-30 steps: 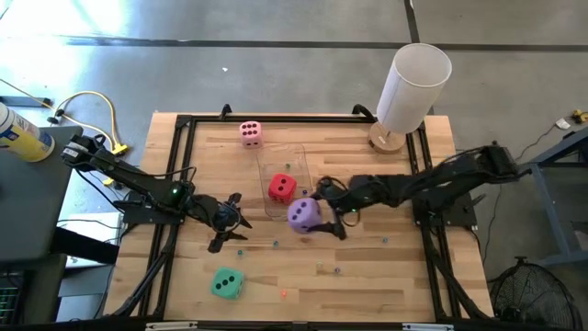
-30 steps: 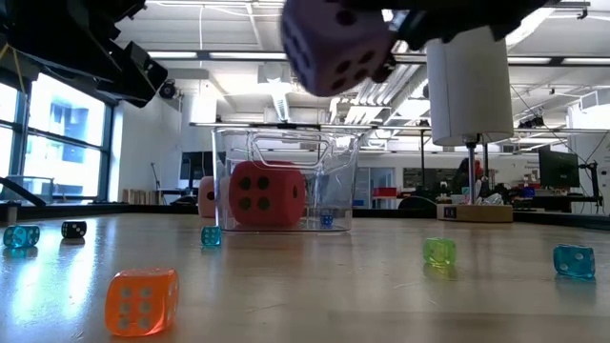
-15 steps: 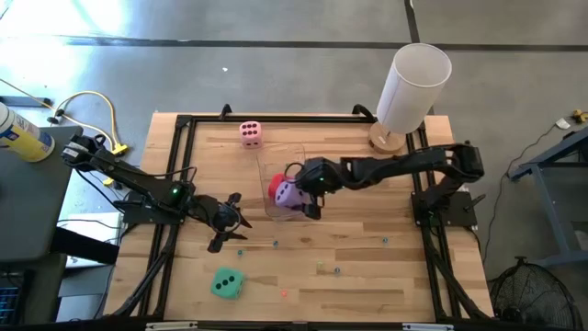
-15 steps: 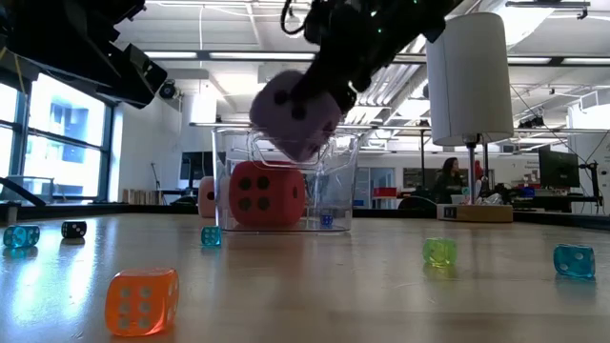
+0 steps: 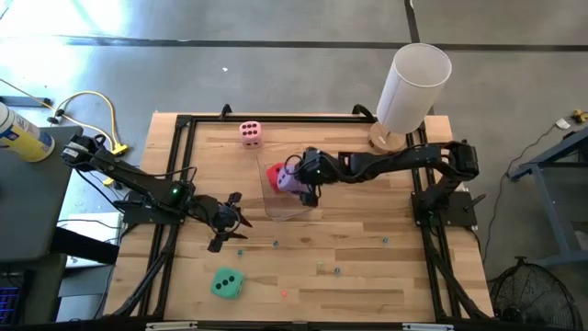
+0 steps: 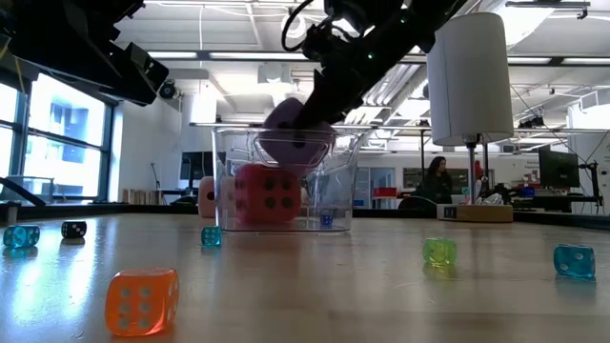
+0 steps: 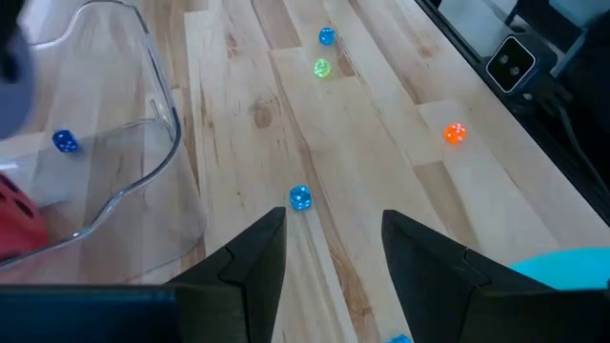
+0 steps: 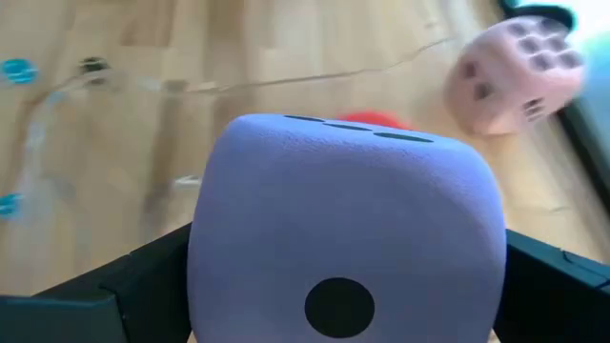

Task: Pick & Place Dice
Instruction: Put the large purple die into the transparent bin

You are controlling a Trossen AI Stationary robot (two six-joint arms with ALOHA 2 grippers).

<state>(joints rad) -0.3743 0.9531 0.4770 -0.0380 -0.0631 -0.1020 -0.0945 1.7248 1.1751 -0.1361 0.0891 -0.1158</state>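
My right gripper (image 5: 296,183) holds the purple die (image 8: 348,229), which hangs at the rim of the clear container (image 6: 338,181) in the table's middle. A red die (image 6: 262,195) rests on the container's floor, right beside the purple one; whether they touch, I cannot tell. The pink die (image 5: 250,133) sits near the far edge. The teal-green die (image 5: 226,282) sits near the front left. My left gripper (image 7: 334,248) waits open at the left, short of the container, with nothing between its fingers. My right gripper pinches the purple die between its two fingers, one on each of two opposite sides (image 8: 200,267). The fingers come slanting down from the table's right side. The die is lifted clear of the table, its lower part (image 6: 295,152) dipping below the container's rim.
Several tiny coloured dice (image 6: 141,300) lie scattered over the wooden top, mostly near the front. A tall white cylinder (image 5: 412,85) on a round base stands at the far right corner. A black frame (image 5: 184,124) runs round the table's edges.
My right gripper has carried the purple die toward the table's left and far edges, from beside the container's near right corner to over the container, tipping its fingers down. The die has sunk to the rim. The red die has shifted a little toward the far edge.
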